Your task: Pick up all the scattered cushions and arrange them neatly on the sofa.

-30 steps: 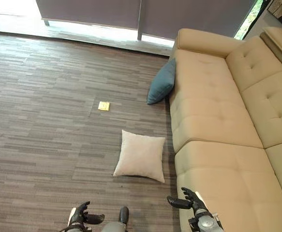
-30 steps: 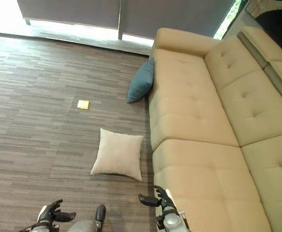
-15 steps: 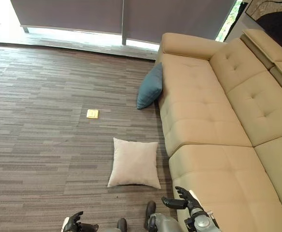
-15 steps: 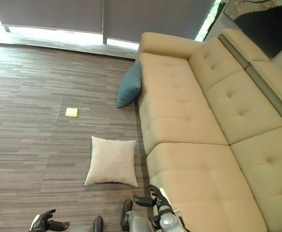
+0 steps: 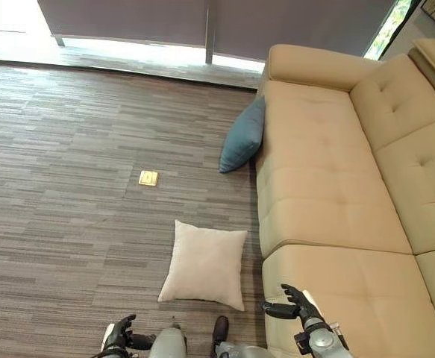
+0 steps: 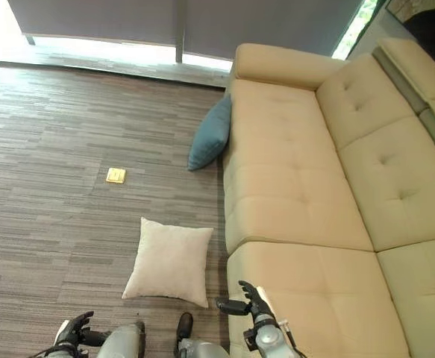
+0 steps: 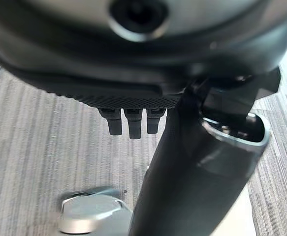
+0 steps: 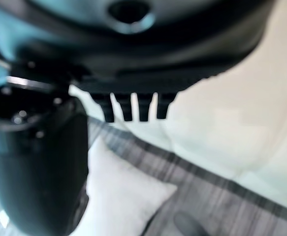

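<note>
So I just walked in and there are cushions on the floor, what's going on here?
The robot stands by the tan sofa with both hands empty. Its left hand and right hand are low and open, touching nothing. A cream cushion lies flat on the floor just ahead, and a teal cushion leans against the sofa's front. Neither has been picked up yet.
</note>
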